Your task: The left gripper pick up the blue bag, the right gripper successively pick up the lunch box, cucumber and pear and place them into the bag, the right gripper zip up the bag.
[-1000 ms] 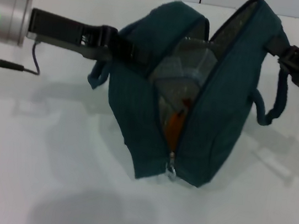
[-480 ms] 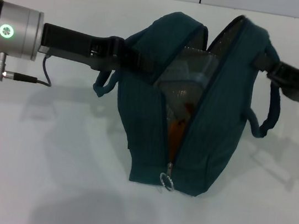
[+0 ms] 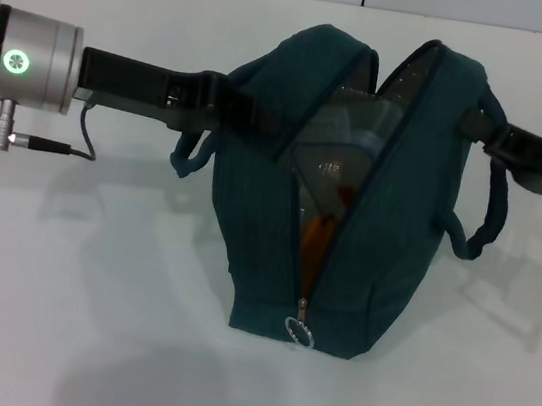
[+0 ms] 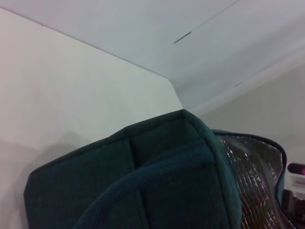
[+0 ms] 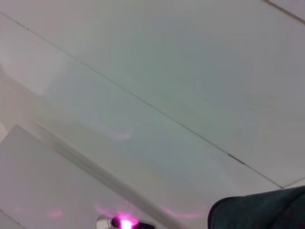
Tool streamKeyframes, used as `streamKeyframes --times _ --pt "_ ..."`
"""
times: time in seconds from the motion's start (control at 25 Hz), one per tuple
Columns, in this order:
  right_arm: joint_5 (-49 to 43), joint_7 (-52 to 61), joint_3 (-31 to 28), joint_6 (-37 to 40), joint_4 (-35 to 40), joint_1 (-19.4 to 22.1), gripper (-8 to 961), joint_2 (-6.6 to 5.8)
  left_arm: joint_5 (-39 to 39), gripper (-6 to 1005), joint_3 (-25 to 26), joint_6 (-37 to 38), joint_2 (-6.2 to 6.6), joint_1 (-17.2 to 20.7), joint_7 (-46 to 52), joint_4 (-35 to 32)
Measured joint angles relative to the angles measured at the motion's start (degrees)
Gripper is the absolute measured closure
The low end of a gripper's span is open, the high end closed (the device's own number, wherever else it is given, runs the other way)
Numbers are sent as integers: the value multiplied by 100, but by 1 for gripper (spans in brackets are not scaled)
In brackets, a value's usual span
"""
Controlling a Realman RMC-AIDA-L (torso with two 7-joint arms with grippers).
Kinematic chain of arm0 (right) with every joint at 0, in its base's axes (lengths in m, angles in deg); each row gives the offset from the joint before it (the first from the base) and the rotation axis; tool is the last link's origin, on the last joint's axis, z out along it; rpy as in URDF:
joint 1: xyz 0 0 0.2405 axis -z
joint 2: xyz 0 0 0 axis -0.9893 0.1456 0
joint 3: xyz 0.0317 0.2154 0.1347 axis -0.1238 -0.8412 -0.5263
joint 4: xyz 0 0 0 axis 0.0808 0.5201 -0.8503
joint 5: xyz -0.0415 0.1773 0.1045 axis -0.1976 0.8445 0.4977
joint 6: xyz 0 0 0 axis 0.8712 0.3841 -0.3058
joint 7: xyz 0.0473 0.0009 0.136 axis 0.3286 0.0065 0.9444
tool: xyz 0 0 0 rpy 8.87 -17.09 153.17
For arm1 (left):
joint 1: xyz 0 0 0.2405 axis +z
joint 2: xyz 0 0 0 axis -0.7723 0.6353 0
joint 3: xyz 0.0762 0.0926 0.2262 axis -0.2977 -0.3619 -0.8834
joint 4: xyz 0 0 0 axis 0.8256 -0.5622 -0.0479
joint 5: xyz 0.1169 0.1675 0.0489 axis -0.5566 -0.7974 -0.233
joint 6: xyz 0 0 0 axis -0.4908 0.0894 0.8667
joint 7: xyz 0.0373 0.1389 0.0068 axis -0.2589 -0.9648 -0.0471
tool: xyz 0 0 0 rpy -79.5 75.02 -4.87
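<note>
Centre frame on the counter [image 3: 53,314], the bag [image 3: 270,213] stands gaping. Left gripper [image 3: 227,99] clamps its left wall, right gripper [image 3: 479,123] its right — probably steadying it for zipping; lunch box [image 3: 346,133] sits inside.

Even, cool overhead light fills the head view; the white counter [image 3: 83,318] is bright but not blown out. A soft-edged shadow pools on it in front of the blue bag [image 3: 260,212], with fainter ones stretching out to both sides. The bag's dark fabric swallows detail, while its foil lining [image 4: 252,176] glints in the left wrist view. The right wrist view is hazy, with a magenta flare [image 5: 121,222] near its edge
</note>
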Motion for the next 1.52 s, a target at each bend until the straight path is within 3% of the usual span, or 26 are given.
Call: streamKeyframes --times 0.12,0.56,0.8,1.08,1.28,1.52 --pt "-1 -31 -138 62 -13 40 941 -22 0 955 -52 5 1 -1 -4 2" --pt "-30 -379 -298 510 69 257 562 -41 0 955 -69 -5 12 24 -11 2" --pt "-43 -1247 -292 1114 109 483 352 -47 0 955 -67 -16 12 56 -19 2" --pt "-510 -2790 -281 1212 149 828 100 98 -1 955 -70 -23 8 59 -25 2" --pt "-888 -3878 -241 1166 104 1047 73 276 -1 955 -94 -25 0 55 -28 2" --pt "-1076 -5364 44 1087 -469 1058 69 315 -1 954 -120 -25 -5 46 -30 2"
